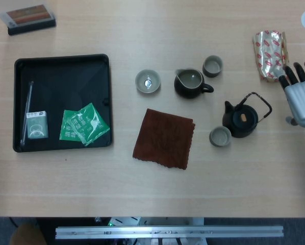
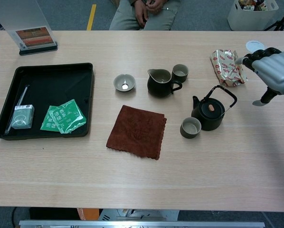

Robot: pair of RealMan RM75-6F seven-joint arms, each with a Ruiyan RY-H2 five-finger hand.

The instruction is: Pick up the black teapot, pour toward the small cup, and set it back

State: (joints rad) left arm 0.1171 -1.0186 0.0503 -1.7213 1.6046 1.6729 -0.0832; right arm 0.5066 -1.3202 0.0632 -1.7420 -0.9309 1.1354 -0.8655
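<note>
The black teapot [image 1: 240,120] [image 2: 209,113] stands upright on the table, its wire handle raised and its spout pointing to the left. A small grey cup [image 1: 220,136] [image 2: 190,128] sits right against its front-left side. My right hand [image 1: 300,97] [image 2: 274,71] hovers to the right of the teapot, well apart from it, with fingers spread and nothing in them. My left hand shows in neither view.
Behind the teapot stand a dark pitcher [image 1: 189,83] [image 2: 160,83], a second cup [image 1: 212,66] and a shallow bowl [image 1: 148,81]. A brown cloth [image 1: 164,138] lies to the left. A foil packet [image 1: 270,55] lies by my right hand. Far left is a black tray [image 1: 17,107].
</note>
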